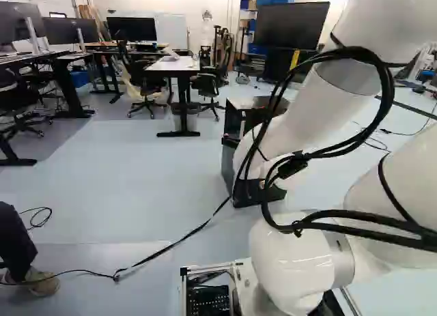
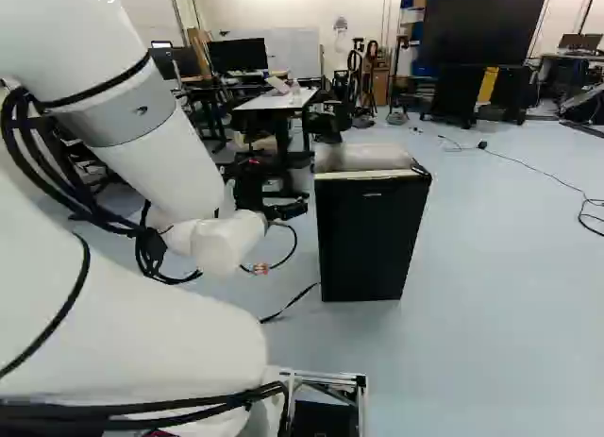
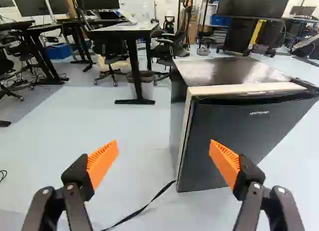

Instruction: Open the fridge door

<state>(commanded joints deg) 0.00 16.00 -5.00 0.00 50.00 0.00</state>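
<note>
In the right base view my gripper (image 2: pixel 285 210) is a small dark shape just left of the black fridge (image 2: pixel 370 237), partly hidden by the arm. The wrist view has the gripper (image 3: pixel 163 163) wide open, nothing between its orange pads. One finger overlaps the lower part of the dark fridge door (image 3: pixel 234 136); the other stands over bare floor. The door's near upright edge lies ahead, between the two fingers' lines. The door looks closed against the pale front frame (image 3: pixel 183 133). In the left base view the arm covers much of the fridge (image 1: pixel 230 167).
A black strap (image 3: pixel 144 207) lies on the floor beside the fridge. Behind stand a white-topped table (image 1: pixel 174 65), office chairs (image 1: pixel 208 84) and a large screen (image 2: pixel 483 26). At the left of the left base view, a person's leg and shoe (image 1: pixel 42 283) are near the base.
</note>
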